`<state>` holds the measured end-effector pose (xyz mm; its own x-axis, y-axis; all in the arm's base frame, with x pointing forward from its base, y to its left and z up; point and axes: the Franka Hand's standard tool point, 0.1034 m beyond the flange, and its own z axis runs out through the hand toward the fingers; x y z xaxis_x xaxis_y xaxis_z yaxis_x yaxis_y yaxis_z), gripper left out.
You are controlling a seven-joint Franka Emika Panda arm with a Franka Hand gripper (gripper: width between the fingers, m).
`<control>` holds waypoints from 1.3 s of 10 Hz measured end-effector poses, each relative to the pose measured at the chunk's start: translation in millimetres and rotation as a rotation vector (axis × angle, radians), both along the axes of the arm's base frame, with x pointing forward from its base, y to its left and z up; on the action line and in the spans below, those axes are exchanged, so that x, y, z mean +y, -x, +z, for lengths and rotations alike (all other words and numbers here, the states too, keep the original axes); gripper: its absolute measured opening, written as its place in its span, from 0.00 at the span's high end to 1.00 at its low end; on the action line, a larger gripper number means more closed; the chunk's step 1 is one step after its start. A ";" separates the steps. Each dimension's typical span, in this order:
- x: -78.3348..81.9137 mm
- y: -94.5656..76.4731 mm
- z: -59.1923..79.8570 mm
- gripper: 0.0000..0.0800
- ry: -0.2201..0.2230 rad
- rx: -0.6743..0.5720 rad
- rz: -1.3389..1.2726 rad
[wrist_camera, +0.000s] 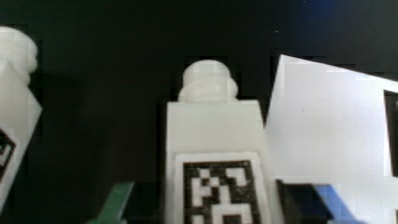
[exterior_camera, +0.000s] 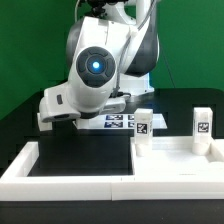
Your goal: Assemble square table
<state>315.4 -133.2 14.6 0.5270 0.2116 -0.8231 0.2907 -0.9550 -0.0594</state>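
Note:
In the wrist view a white block leg point(wrist_camera: 217, 130) with a black-and-white tag lies between my fingers. My gripper point(wrist_camera: 228, 206) is closed, and both fingertips point(wrist_camera: 121, 204) hold the leg's sides. A second leg point(wrist_camera: 15, 90) lies beside it at the picture's edge. In the exterior view the gripper point(exterior_camera: 58, 118) is low over the table at the left, mostly hidden by the arm. The white square panel point(exterior_camera: 180, 160) sits at the front right. Two tagged legs stand upright on it, one point(exterior_camera: 143, 125) on its left side and one point(exterior_camera: 203, 122) on its right.
The long white L-shaped border wall point(exterior_camera: 70, 182) runs along the front and left. The marker board point(exterior_camera: 118, 122) lies behind the panel, right of my gripper. A flat white surface with a dark tag at its edge point(wrist_camera: 338, 120) lies close beside the held leg.

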 end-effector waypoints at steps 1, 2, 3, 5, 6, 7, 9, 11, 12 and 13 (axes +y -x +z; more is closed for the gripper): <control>6.9 -18.8 28.1 0.64 -0.015 0.031 0.025; 10.9 -39.1 54.4 0.64 -0.015 0.035 0.033; 12.3 -48.9 73.8 0.64 -0.006 0.050 0.024; 11.8 -34.5 71.9 0.64 0.022 0.040 -0.007; 12.0 -37.1 70.7 0.64 -0.001 0.026 0.009; 12.3 -46.7 68.4 0.64 -0.021 -0.055 0.017; 37.3 -77.9 96.2 0.64 -0.086 -0.176 0.015; 62.1 -128.5 131.5 0.64 -0.137 -0.363 0.040; 58.7 -126.1 126.7 0.64 -0.150 -0.424 0.040; 57.5 -127.3 123.7 0.64 -0.171 -0.486 0.038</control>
<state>442.7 -75.8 138.3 0.8294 0.3484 -0.4367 0.3578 -0.9316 -0.0636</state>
